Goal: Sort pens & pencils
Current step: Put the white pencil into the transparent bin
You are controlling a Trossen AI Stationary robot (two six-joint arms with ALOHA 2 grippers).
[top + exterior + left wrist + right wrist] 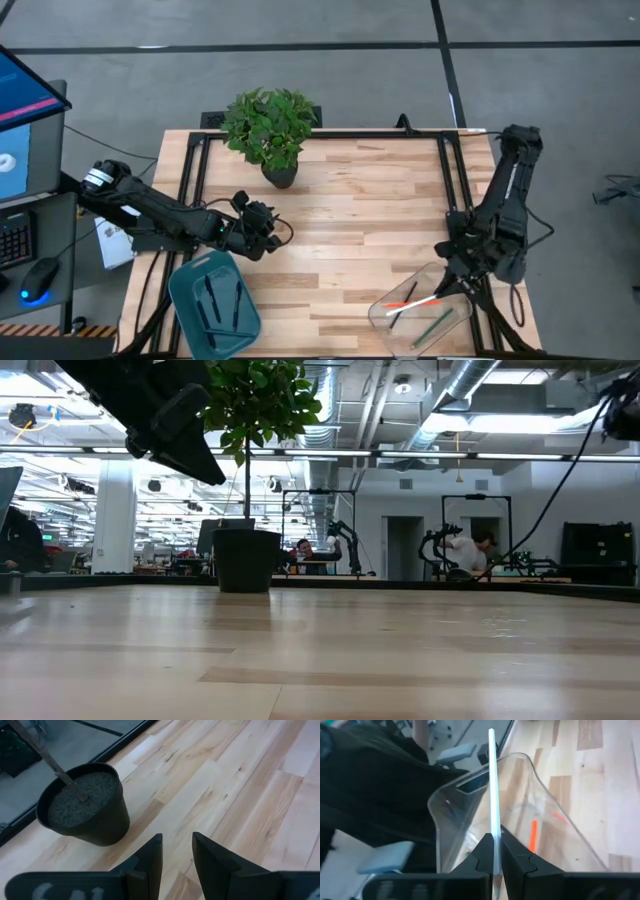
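A white pen (492,790) stands clamped between the right gripper's (496,857) fingers, its free end reaching out over the rim of the clear tray (545,795) at the table's (380,220) near right corner. An orange pen (533,834) lies inside that tray. Dark pens (212,300) rest in the teal tray (185,290). The left gripper (176,855) hovers, fingers apart and empty, near the plant pot (82,810).

Black jointed arms (150,215), white wrist band (95,178)
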